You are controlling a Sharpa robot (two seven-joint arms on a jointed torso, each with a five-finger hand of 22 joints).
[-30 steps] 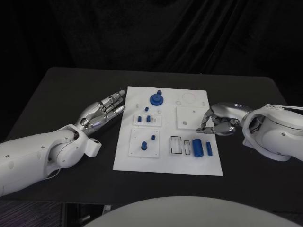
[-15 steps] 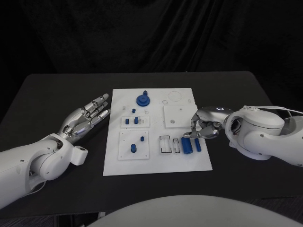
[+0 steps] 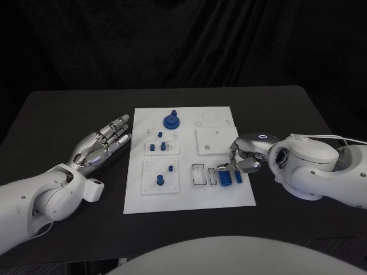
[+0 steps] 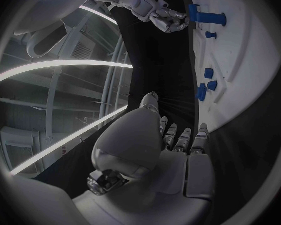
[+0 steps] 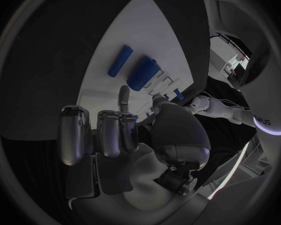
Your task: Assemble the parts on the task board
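On task board (image 3: 192, 197), right hand (image 3: 243, 157) beside parts (image 3: 230, 176)

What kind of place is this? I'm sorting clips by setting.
Likely a robotics lab test bench: a black table against a dark curtain, with a white task board of small blue parts between two robot arms.

White rounded arms, silver segmented left hand (image 3: 101, 144), right hand (image 3: 243, 156)

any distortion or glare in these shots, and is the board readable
Head view: task board evenly lit and sharp, backdrop black. Left wrist view: fisheye bends the board's edge, bright streaks cross the room behind the left hand. Right wrist view: right hand dim, blue parts clear.
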